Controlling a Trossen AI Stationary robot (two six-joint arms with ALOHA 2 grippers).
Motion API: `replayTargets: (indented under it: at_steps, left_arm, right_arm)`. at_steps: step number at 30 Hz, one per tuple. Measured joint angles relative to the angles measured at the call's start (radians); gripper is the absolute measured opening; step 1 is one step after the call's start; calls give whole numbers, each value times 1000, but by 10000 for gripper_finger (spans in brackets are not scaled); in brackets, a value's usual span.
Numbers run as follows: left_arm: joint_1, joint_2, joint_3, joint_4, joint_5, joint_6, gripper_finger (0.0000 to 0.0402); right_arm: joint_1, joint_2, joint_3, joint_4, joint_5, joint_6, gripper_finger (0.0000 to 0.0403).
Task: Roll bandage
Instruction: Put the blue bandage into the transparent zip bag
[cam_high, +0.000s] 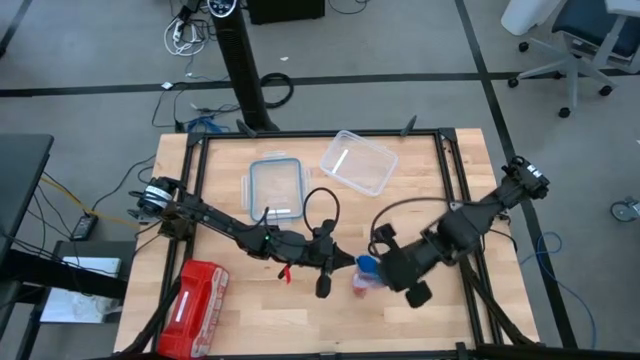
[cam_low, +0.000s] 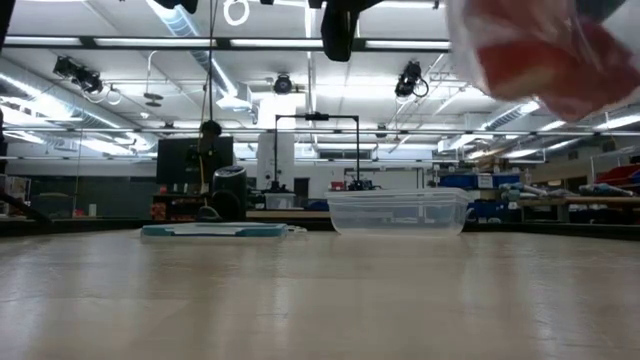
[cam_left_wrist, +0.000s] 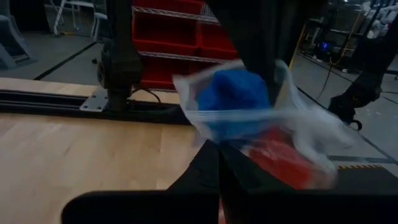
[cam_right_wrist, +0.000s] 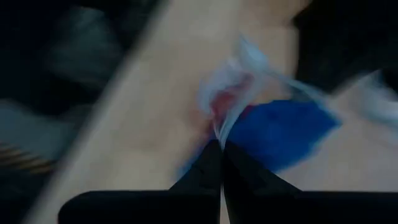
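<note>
The bandage (cam_left_wrist: 233, 99) is a bright blue roll inside a clear plastic bag (cam_high: 366, 276), beside something red in the same bag. The bag hangs above the table's near middle, between my two grippers. In the low view the bag (cam_low: 540, 50) is well clear of the tabletop. My left gripper (cam_left_wrist: 220, 149) comes level from the table's left and is shut at the bag's edge. My right gripper (cam_right_wrist: 221, 148) slants down from the right and is shut on the bag's plastic, with the bandage (cam_right_wrist: 280, 134) just beyond its fingertips. My left gripper pinches the clear plastic at the bag's edge (cam_left_wrist: 211, 138) between its two shut fingertips, coming level from the table's left. The bag spreads out beyond the tips, lifted clear of the table. My right gripper pinches a gathered fold of the bag's plastic (cam_right_wrist: 224, 127) between its shut fingertips, slanting down from the table's right. The bag hangs at the tips, clear of the wood, with the blue roll beside the pinch.
A red zip pouch (cam_high: 195, 305) lies at the near left corner. A clear tub (cam_high: 358, 160) and a flat lid with a blue rim (cam_high: 275, 187) sit at the far middle. Bare wood lies under the bag and along the near edge.
</note>
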Motion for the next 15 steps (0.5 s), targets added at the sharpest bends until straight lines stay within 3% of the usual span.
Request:
replayTargets:
  at_steps: [1, 2, 4, 5, 7, 8, 10, 11, 14, 15]
  left_arm:
    - [1, 0, 0, 3, -6, 0, 1]
    - [2, 0, 0, 9, -10, 0, 1]
    - [2, 0, 0, 20, -7, 0, 1]
    - [2, 0, 0, 23, -7, 0, 1]
    - [2, 0, 0, 22, -11, 0, 1]
    - [2, 0, 0, 20, -11, 0, 0]
    - [2, 0, 0, 25, -7, -2, 0]
    - [2, 0, 0, 29, -6, -3, 0]
    - [2, 0, 0, 24, -7, -1, 0]
    - [2, 0, 0, 28, -5, -1, 0]
  right_arm:
    - [6, 0, -1, -10, 110, 21, 1]
    - [13, -3, -2, -24, 140, 70, 1]
    - [8, -10, 0, 0, -70, 51, 1]
    - [8, -4, 0, 23, -75, 24, 1]
    - [19, 6, -1, 1, 169, 74, 1]
    - [21, 6, -2, -40, 172, 119, 1]
    - [5, 4, -2, -23, -103, 97, 1]
    - [3, 12, -2, 18, -126, 70, 1]
    - [18, 21, -1, -65, 177, 143, 1]
    - [11, 16, 4, -79, 119, 166, 1]
